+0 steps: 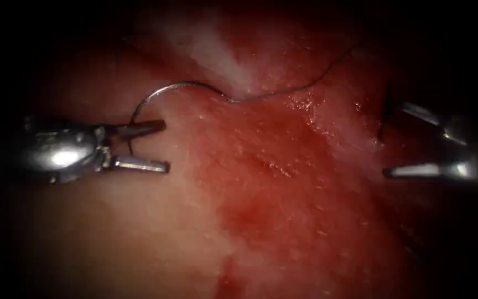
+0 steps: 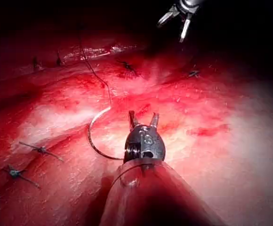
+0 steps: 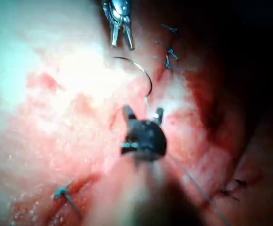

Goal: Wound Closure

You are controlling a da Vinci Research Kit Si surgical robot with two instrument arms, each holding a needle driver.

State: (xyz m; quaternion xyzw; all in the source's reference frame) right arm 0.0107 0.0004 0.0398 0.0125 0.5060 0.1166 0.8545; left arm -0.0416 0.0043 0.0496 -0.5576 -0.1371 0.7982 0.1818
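The left tool sits over the pale tissue on the left, its fingers spread apart and holding nothing. The curved needle lies on the tissue surface just beside it; one end passes between the parted fingers without being clamped, and the arc rises up and over toward the middle. Its other end joins the thread, which trails to the upper right into shadow (where it ends is hard to make out). The needle seems to rest free rather than buried, though the spot where it meets the thread is dim. The right tool comes in from the right, fingers wide open and empty, its body cut off by darkness at the edge.

In the left wrist view the needle curves beside the open left tool, with tied stitches nearby.
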